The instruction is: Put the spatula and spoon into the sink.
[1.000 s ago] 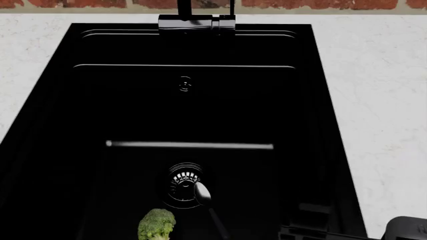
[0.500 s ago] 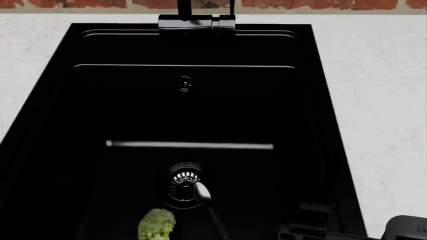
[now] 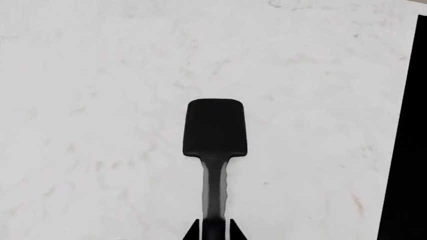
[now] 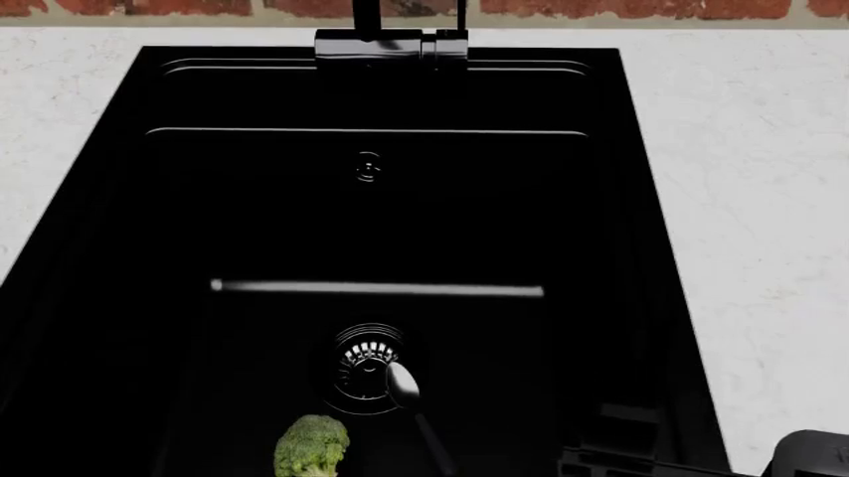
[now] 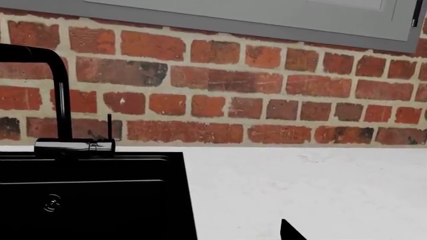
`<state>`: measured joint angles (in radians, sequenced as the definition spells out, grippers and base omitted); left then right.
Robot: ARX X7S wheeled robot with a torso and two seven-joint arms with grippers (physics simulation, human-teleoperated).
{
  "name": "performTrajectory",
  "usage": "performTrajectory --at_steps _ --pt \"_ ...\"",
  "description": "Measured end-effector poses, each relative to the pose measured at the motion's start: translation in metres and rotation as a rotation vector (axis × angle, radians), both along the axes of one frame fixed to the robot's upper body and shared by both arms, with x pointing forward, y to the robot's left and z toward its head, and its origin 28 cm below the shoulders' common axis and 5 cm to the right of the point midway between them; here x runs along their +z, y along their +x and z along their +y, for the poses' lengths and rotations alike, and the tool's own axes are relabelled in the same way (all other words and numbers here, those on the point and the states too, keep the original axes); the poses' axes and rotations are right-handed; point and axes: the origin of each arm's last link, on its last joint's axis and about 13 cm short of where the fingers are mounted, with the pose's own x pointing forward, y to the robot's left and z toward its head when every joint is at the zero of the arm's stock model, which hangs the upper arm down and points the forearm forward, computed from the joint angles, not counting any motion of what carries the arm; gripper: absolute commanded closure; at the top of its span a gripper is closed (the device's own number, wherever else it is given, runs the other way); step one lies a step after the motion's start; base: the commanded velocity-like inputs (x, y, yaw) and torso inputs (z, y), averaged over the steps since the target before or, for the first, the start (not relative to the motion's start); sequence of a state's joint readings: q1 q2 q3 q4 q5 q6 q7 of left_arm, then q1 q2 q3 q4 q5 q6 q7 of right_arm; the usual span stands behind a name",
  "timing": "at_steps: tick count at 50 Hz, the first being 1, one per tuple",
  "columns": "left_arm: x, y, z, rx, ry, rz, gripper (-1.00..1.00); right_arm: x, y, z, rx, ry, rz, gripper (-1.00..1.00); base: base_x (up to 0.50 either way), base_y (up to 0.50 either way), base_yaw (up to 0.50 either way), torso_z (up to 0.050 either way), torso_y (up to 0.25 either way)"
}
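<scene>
The left hand [image 3: 215,231] gripped the spatula [image 3: 215,128] above the surface [image 3: 93,100]; the right hand's state could not be told. The spoon [image 4: 402,385] lay in the sink [image 4: 623,199].

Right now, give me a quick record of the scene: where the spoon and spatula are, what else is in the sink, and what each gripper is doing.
spoon: lying in the sink, bowl at the edge of the drain
spatula: black, held over the white counter, not yet in the sink
other item in sink: broccoli near the front edge
left gripper: shut on the spatula's handle
right gripper: only a dark tip visible, state unclear
faucet: black, at the sink's back, before the brick wall
</scene>
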<state>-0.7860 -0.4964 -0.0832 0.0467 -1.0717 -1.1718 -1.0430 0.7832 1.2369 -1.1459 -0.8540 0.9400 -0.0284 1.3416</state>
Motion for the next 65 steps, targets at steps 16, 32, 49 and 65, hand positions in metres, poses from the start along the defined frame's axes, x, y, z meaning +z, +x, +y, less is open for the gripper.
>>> performTrajectory --at_steps 16,32,49,65 --pt "0.049 -0.016 -0.018 -0.104 0.052 -0.154 1.0 0.0 0.0 0.0 0.0 0.001 -0.001 -1.0 0.0 0.0 0.0 0.0 0.0" --pt "0.079 -0.022 -0.048 -0.308 0.093 -0.243 1.0 -0.002 0.0 -0.001 -0.002 0.005 0.0 -1.0 0.0 0.0 0.0 0.0 0.0" --pt "0.077 -0.019 -0.089 -0.584 0.101 -0.247 1.0 -0.004 0.001 -0.003 -0.002 0.01 0.003 -1.0 0.0 0.0 0.0 0.0 0.0" --pt "0.058 -0.011 -0.122 -0.807 0.043 -0.175 1.0 -0.004 0.001 -0.003 0.007 0.007 0.0 -1.0 0.0 0.0 0.0 0.0 0.0"
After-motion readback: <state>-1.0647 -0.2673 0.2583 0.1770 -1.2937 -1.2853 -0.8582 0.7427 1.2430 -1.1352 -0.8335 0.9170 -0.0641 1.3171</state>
